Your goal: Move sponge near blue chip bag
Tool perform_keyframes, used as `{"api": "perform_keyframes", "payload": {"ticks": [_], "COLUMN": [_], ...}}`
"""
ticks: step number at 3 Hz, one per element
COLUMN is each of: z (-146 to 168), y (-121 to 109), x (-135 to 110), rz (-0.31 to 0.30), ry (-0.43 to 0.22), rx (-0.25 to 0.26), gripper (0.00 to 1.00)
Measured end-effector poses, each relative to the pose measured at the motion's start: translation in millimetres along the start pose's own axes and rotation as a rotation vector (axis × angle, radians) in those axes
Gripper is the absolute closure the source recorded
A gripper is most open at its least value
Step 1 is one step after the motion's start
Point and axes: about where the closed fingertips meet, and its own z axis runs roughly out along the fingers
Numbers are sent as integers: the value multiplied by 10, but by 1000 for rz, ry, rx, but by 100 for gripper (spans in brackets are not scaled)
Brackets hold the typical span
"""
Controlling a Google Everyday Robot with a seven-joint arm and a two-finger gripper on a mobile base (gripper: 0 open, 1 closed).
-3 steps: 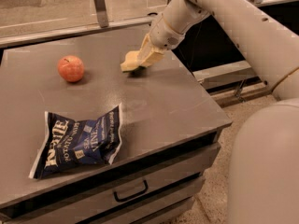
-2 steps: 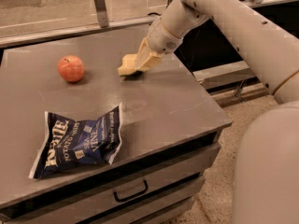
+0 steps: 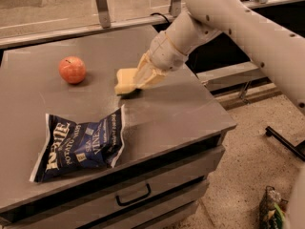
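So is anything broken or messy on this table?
Nothing looks spilled or broken. The blue chip bag is crumpled and lies flat near the front left of the table. The apple sits at the back left. The gripper grips the sponge just behind the table's middle.

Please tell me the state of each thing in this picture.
Pale yellow soft sponge: gripped at its right side.
Two-finger gripper: shut on the sponge, right of the apple.
Crinkled navy-blue chip bag: lying flat, untouched.
Round orange-red apple: resting, untouched.
Grey drawer: closed.
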Motion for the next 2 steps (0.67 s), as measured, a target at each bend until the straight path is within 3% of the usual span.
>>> {"api": "perform_keyframes", "payload": {"ticks": [1, 2], "z": [-117, -154], "y": [474, 886], "x": [-408, -703], "rz": [-127, -186], "ry": [-31, -50], "rx": [-33, -82], "gripper": [100, 82]}}
